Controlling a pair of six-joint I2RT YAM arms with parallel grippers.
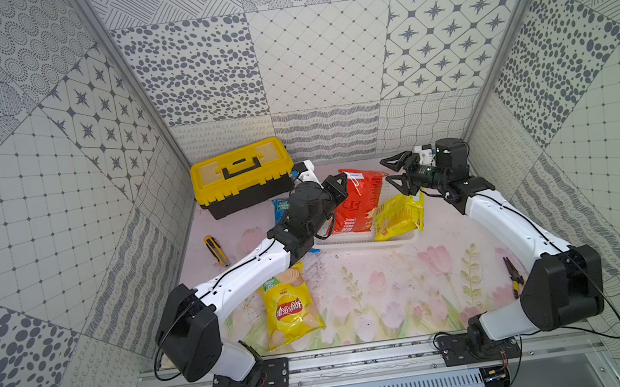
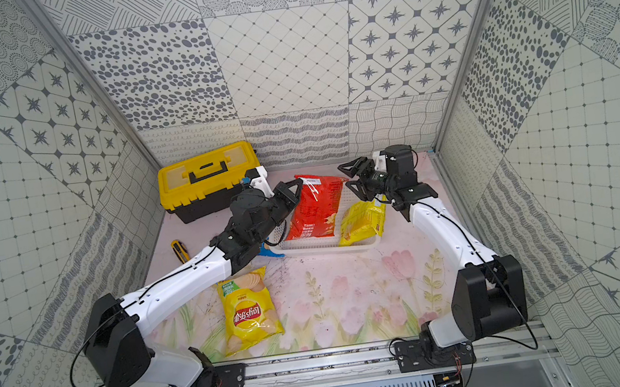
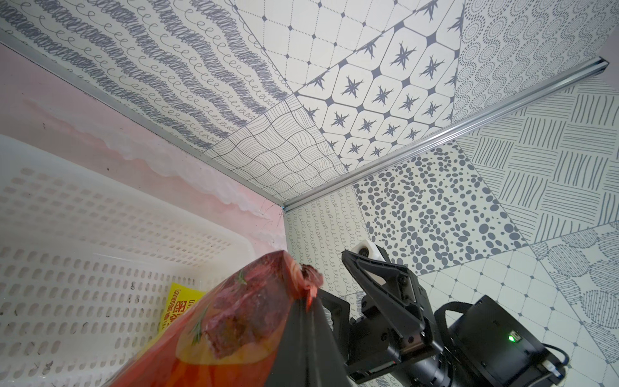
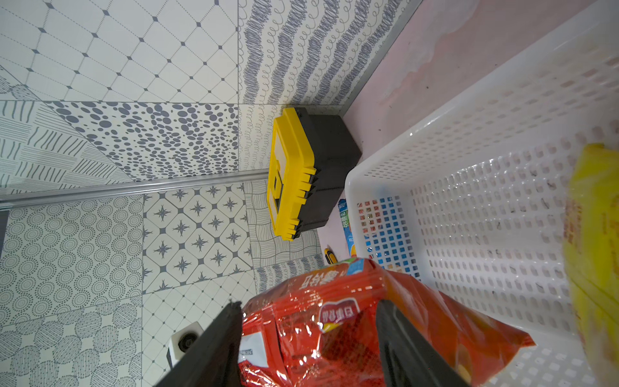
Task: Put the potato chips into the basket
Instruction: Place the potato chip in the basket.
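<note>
left claw pinching far top corner of shiny red crinkly chip bag, long axis sloping down into white perforated plastic basket; right claw gaping open round other corner.

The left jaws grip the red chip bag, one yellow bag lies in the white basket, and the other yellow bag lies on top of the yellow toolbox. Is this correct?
One thing is wrong: the other yellow bag lies on the flowered table in front of the basket, not on the toolbox, as both top views show. The rest is right.
</note>
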